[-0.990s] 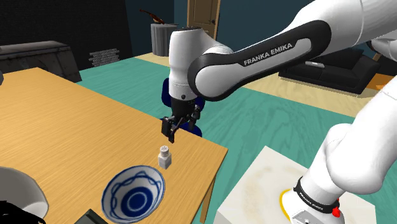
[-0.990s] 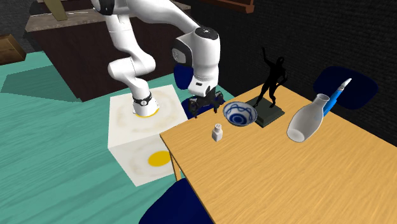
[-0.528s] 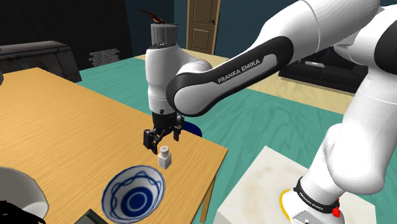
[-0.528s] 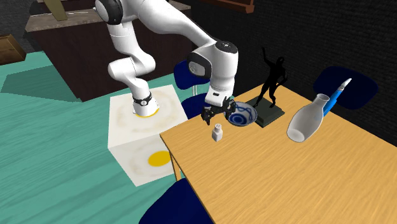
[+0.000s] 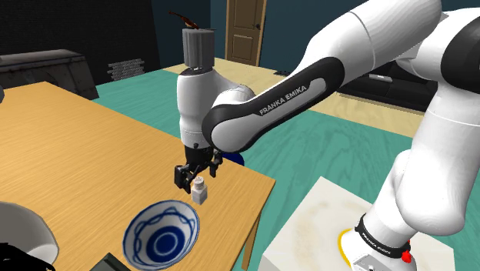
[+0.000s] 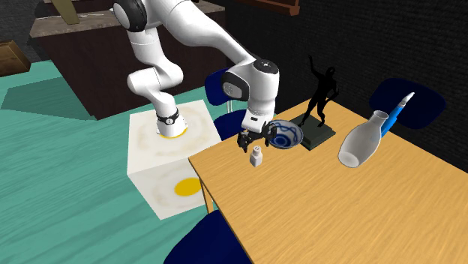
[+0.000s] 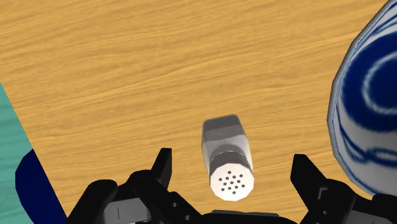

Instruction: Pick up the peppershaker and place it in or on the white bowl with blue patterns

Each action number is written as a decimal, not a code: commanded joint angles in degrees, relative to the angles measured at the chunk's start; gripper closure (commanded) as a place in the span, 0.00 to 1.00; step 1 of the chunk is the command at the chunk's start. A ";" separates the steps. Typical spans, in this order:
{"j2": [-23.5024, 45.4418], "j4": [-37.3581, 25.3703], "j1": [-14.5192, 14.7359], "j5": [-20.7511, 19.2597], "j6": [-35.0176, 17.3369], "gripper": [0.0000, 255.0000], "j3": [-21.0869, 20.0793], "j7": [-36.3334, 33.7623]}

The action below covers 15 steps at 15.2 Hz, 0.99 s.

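Fingers [image 7: 163, 168] spread wide, one on each side of the peppershaker [image 7: 226, 153], touching neither flank and holding nothing. Poised right over the perforated cap; by the shoulder view, tips about level with the shaker's top.

Peppershaker upright on the counter [image 7: 159, 63], near the corner closest to the stand [image 5: 308, 231], just beside the white bowl with blue patterns [image 7: 369, 108] but apart from it. Bowl open side up, with nothing visible inside.

Progress, as a judgement: approach about done, and lined up well over the shaker. Left to do:
- lower around the body
- close and lift
- carry across the short gap to the bowl
- let go in it

No grasp yet, so nothing of the task proper completed.

Count:
- one peppershaker
- one patterned bowl
- one arm [image 5: 292, 77] with one pair of fingers
- one black figurine [image 6: 321, 90] on a dark base behind the bowl, seen in the second exterior view
- one white flask [image 6: 361, 144] lying on its side further along the counter, with a slim blue-and-white thing at its neck, too small to name
- at least two blue chairs [image 6: 210, 241] drawn up to the counter's edges
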<state>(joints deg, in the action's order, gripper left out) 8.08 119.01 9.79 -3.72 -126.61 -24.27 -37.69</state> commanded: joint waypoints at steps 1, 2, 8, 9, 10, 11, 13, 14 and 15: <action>0.08 0.00 0.02 -0.05 -0.09 0.00 0.00 -0.05; 0.08 0.00 0.02 -0.05 -0.09 0.00 0.00 -0.05; 0.07 0.01 0.02 -0.05 -0.09 1.00 0.00 -0.05; 0.07 0.01 0.02 -0.05 -0.09 1.00 0.00 -0.05; 0.08 0.01 0.02 -0.05 -0.10 1.00 0.00 -0.05; 0.09 0.00 0.02 -0.05 -0.09 1.00 0.00 -0.05; 0.08 0.00 0.02 -0.05 -0.09 1.00 0.00 -0.05; 0.08 0.00 0.02 -0.05 -0.09 1.00 0.00 -0.05; -0.34 -0.32 -0.02 0.19 0.62 1.00 -0.04 0.11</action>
<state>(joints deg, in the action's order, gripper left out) 7.98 118.79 9.80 -3.68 -126.31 -24.30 -37.70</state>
